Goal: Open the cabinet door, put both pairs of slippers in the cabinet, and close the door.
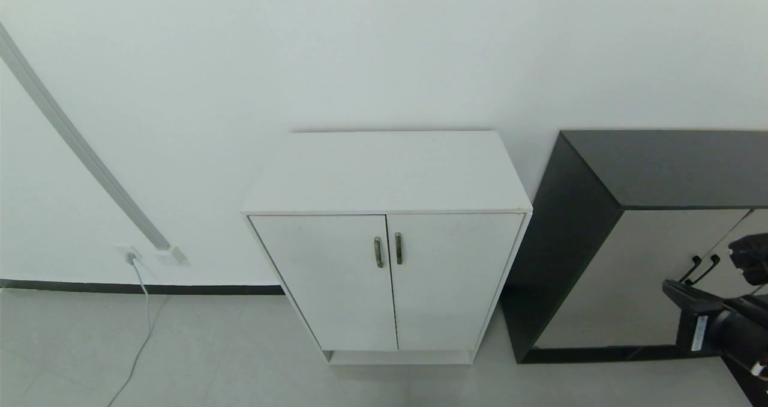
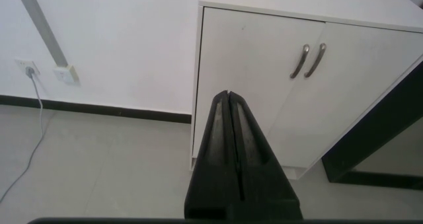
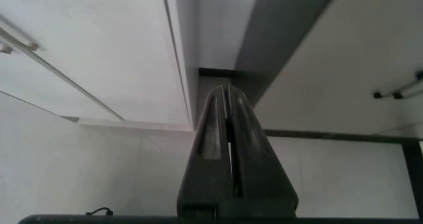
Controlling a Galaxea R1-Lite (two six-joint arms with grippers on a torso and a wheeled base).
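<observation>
The white cabinet (image 1: 384, 173) stands against the wall with both doors shut. Its two metal handles (image 1: 388, 250) sit side by side at the middle seam. In the left wrist view my left gripper (image 2: 227, 95) is shut and empty, held in the air short of the cabinet's left door (image 2: 258, 78), with the handles (image 2: 307, 60) farther off. My right gripper (image 3: 229, 88) is also shut and empty, low in front of the dark cabinet's doors. The right arm (image 1: 714, 323) shows at the lower right of the head view.
A dark cabinet (image 1: 600, 215) with glossy doors and black handles (image 1: 702, 269) stands just right of the white one. A wall socket with a grey cable (image 1: 144, 311) is at the left, and a slanted conduit (image 1: 78, 143) runs up the wall. Pale floor tiles (image 1: 210, 359) lie in front.
</observation>
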